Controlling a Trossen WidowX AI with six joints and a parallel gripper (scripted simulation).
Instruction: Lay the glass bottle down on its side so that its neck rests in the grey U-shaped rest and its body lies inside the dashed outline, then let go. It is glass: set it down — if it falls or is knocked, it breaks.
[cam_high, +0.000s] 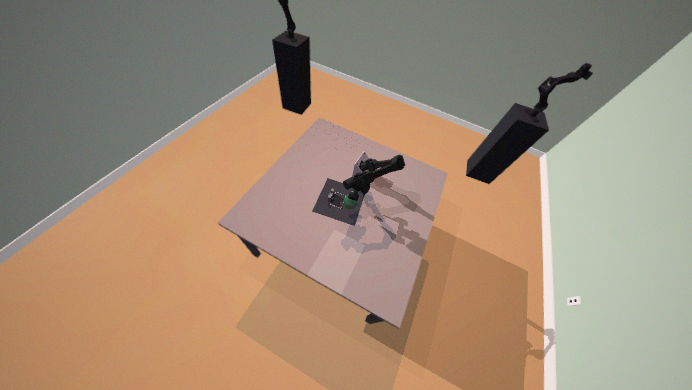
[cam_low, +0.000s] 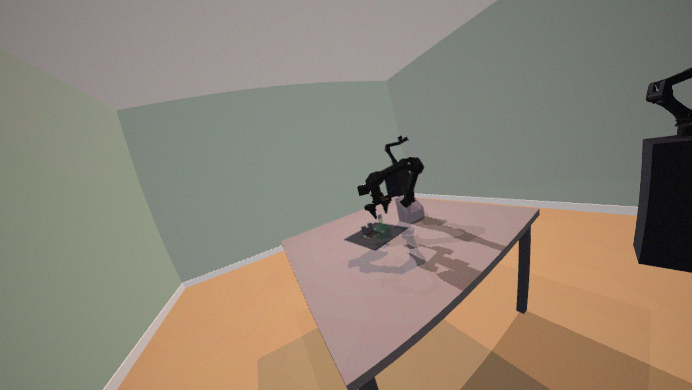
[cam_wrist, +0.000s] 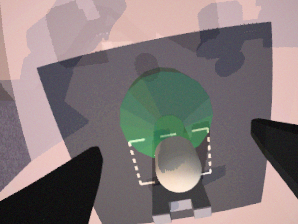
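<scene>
The green glass bottle (cam_high: 350, 201) (cam_low: 383, 230) (cam_wrist: 165, 95) stands upright on the dark mat (cam_high: 340, 218) (cam_low: 374, 245) (cam_wrist: 240, 95). Its pale top (cam_wrist: 178, 165) points up towards the wrist camera. My gripper (cam_low: 380, 215) (cam_wrist: 176, 140) is open and empty, above the bottle. In the wrist view its fingers are spread to either side of the bottle's top, touching nothing. The dashed outline (cam_wrist: 137, 141) lies beside the bottle's base, partly seen through the glass. The grey U-shaped rest (cam_wrist: 202, 212) is at the bottom of the wrist view, beyond the outline, partly hidden by the bottle's top.
The mat lies on a pinkish table (cam_high: 280, 200) (cam_low: 340, 290), near the arm's pale base block (cam_low: 411, 212). Shadows of the arm fall across the table and mat. Two black pillars (cam_high: 293, 75) (cam_high: 505, 145) with other arms stand away from the table.
</scene>
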